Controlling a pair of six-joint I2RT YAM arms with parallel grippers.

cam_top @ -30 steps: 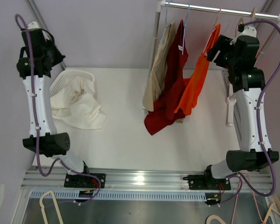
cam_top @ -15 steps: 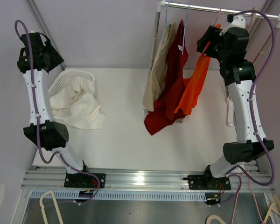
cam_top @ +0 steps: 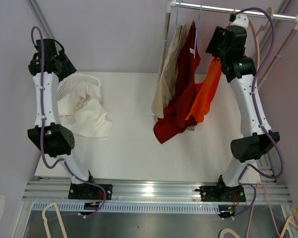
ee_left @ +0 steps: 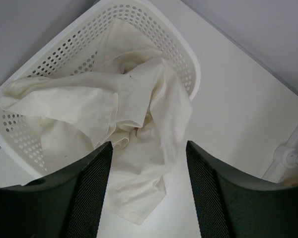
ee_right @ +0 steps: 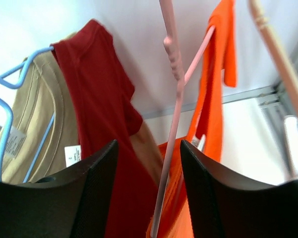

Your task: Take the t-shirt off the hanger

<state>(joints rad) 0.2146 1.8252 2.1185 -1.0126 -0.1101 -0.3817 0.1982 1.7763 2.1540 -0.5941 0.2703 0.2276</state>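
Note:
An orange t-shirt (cam_top: 204,94) hangs on a pink hanger (ee_right: 175,99) from the rail (cam_top: 213,8), beside a red t-shirt (cam_top: 181,99) and a beige t-shirt (cam_top: 168,74) on blue hangers. My right gripper (ee_right: 149,148) is up by the orange t-shirt's (ee_right: 216,89) collar and is open. The pink hanger's arm runs down between the jaws with a gap on each side. My left gripper (ee_left: 149,148) hangs open and empty above a white basket (ee_left: 188,59), which holds a cream t-shirt (ee_left: 139,104).
The cream t-shirt (cam_top: 87,116) spills out of the basket (cam_top: 69,84) onto the white table (cam_top: 139,144). The rack's upright post (cam_top: 165,44) stands left of the hanging clothes. Bare hangers hang at the rail's right end (cam_top: 268,29).
My right arm has swung left and up to the pink hanger, and its jaws have narrowed a little. My left arm has shifted slightly right above the basket.

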